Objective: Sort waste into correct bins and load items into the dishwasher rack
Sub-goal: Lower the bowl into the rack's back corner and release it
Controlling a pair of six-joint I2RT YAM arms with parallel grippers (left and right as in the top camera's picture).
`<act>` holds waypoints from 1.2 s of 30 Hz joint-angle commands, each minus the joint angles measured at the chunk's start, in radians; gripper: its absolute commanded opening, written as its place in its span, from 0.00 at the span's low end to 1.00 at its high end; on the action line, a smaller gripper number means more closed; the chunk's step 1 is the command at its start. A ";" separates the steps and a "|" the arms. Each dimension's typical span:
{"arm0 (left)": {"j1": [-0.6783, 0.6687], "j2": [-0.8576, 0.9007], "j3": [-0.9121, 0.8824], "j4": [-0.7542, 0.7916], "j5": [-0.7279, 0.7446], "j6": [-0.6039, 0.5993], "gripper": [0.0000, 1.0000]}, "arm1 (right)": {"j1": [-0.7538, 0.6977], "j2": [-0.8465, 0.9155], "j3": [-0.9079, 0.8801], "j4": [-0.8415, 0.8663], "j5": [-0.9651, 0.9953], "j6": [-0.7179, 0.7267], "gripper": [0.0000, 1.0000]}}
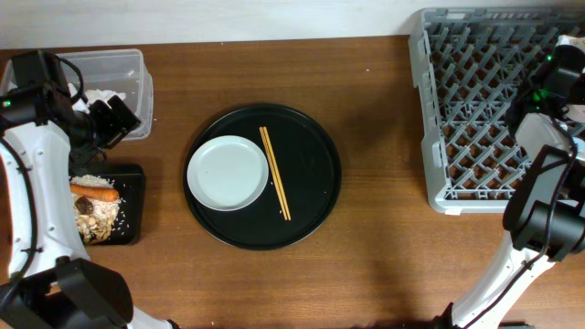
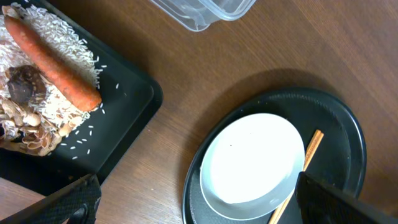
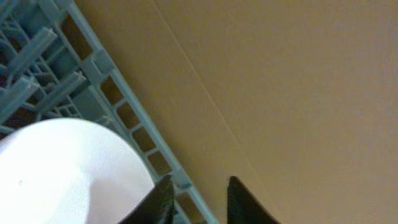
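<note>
The pale dish (image 1: 228, 172) and wooden chopsticks (image 1: 276, 174) lie on the round black tray (image 1: 311, 155). The flat black tray (image 1: 132, 183) holds rice (image 1: 105, 212), a carrot (image 1: 96, 192) and a brown lump (image 1: 84, 208). White tissue (image 1: 101, 96) lies in the clear box (image 1: 128, 68). My left gripper (image 1: 114, 119) is open and empty by the box. In its wrist view (image 2: 199, 211) I see the carrot (image 2: 56, 59), lump (image 2: 22, 87), dish (image 2: 252, 158) and chopsticks (image 2: 308, 152). My right gripper (image 1: 565, 50) (image 3: 199, 196) is open over the far right corner of the rack (image 1: 466, 110), beside a pale round object (image 3: 62, 174). The red wrapper is out of view.
The rack's rim (image 3: 124, 106) runs diagonally under the right fingers. The box corner (image 2: 205, 12) and flat tray edge (image 2: 124, 130) lie left of the round tray (image 2: 336, 118). Bare wood lies between the round tray and the rack.
</note>
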 commanded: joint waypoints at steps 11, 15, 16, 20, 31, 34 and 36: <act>0.000 -0.027 0.003 -0.001 -0.004 -0.013 0.99 | 0.114 -0.087 0.127 -0.640 -0.134 0.750 0.67; 0.000 -0.027 0.003 -0.001 -0.004 -0.013 0.99 | 0.074 -0.134 0.340 -0.985 -0.494 0.978 0.61; 0.000 -0.027 0.003 -0.001 -0.004 -0.013 0.99 | 0.060 -0.138 0.409 -1.044 -0.583 0.995 0.61; 0.000 -0.027 0.003 -0.001 -0.004 -0.013 0.99 | 0.002 -0.138 0.584 -1.160 -0.663 0.939 0.68; 0.000 -0.027 0.003 -0.001 -0.004 -0.013 0.99 | -0.146 -0.024 0.557 -1.248 -1.019 0.820 0.56; 0.000 -0.027 0.003 -0.001 -0.004 -0.013 0.99 | -0.147 0.020 0.557 -1.269 -1.015 0.812 0.56; 0.000 -0.027 0.003 -0.001 -0.004 -0.013 0.99 | -0.145 0.038 0.557 -1.279 -1.019 0.812 0.55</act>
